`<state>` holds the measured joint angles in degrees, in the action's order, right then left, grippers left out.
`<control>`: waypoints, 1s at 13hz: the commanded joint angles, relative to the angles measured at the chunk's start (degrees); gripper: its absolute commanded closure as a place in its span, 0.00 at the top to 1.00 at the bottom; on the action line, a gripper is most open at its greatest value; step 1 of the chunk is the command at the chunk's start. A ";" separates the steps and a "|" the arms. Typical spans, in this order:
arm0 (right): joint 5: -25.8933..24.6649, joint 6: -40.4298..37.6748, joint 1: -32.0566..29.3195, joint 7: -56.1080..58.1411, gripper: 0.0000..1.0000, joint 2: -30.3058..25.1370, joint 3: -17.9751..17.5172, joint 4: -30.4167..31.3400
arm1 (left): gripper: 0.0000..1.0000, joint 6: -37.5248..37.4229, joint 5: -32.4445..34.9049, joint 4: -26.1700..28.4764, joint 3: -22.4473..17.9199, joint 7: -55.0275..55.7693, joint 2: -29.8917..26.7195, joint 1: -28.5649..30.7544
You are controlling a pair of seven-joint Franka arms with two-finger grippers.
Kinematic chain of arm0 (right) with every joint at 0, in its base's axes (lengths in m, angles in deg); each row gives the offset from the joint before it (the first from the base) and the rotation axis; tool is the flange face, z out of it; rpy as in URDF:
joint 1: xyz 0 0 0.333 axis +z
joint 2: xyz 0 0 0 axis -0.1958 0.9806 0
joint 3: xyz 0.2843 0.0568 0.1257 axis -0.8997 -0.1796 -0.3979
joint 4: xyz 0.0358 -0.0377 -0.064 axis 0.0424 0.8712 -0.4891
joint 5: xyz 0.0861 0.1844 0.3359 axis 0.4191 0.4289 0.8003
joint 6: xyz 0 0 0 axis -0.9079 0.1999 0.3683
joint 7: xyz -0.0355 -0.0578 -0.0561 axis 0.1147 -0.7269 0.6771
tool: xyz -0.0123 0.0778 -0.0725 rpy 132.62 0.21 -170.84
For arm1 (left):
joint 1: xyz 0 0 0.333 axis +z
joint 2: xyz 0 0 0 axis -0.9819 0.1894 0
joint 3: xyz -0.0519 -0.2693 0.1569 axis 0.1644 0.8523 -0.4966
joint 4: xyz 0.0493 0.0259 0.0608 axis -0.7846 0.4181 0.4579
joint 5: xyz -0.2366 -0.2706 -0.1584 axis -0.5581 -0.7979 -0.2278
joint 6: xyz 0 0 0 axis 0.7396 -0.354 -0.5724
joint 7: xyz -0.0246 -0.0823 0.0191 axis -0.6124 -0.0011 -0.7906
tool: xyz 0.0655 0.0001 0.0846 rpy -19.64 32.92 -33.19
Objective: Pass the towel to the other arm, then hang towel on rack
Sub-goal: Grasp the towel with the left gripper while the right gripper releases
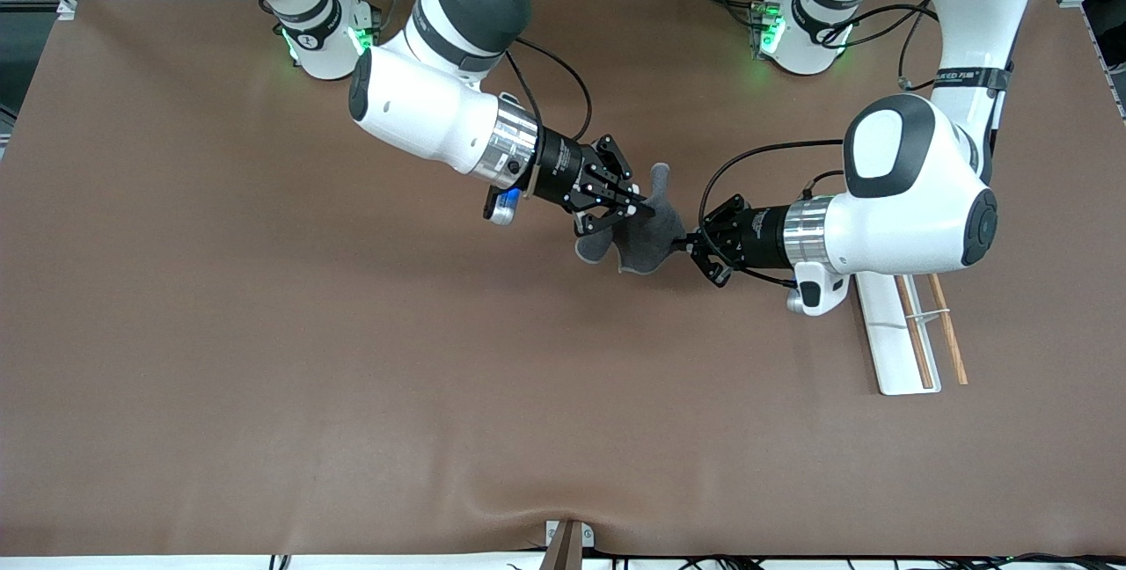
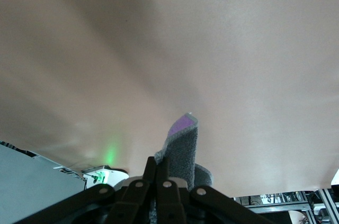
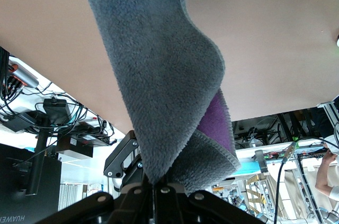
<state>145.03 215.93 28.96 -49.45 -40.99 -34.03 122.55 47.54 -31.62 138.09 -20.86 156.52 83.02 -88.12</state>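
Note:
The dark grey towel (image 1: 649,240) with a purple underside hangs bunched in the air over the middle of the table, between both grippers. My right gripper (image 1: 645,208) is shut on one edge of it. My left gripper (image 1: 683,244) is shut on the edge toward the left arm's end. In the right wrist view the towel (image 3: 159,75) rises folded from my shut right gripper (image 3: 157,186), with purple showing inside. In the left wrist view a narrow strip of towel (image 2: 184,147) stands up from my shut left gripper (image 2: 159,164). The rack (image 1: 890,343) lies on the table under the left arm's wrist, partly hidden.
The rack's two wooden rods (image 1: 915,334) run toward the front camera. A metal bracket (image 1: 567,544) sits at the table's front edge. The arms' bases and cables line the back edge.

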 commanded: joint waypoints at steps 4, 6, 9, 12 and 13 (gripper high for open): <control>0.52 0.04 0.71 -1.35 0.68 0.63 0.50 -1.66 | 0.00 -6.61 2.13 -6.57 -1.04 -5.54 -0.04 6.64; 0.17 -0.23 0.71 -1.26 1.00 0.54 0.59 -1.66 | 0.00 -8.37 2.13 -6.67 -1.04 -11.94 -0.12 9.99; -1.16 -0.23 0.71 -1.35 1.00 0.45 0.59 -1.66 | 0.00 -9.17 3.26 -6.75 -1.04 -18.37 -0.13 12.54; -1.42 -1.54 -0.16 -1.18 1.00 0.02 0.68 -1.48 | 0.00 -9.17 7.91 -6.67 -1.13 -25.05 0.05 14.38; -2.20 -3.46 -0.52 -1.09 1.00 -0.42 0.85 -1.48 | 0.00 -9.17 9.76 -6.49 -1.13 -29.51 0.22 15.53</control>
<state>144.46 215.12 29.00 -49.47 -40.93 -33.55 121.91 39.19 -24.79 132.12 -22.28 132.48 82.94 -74.58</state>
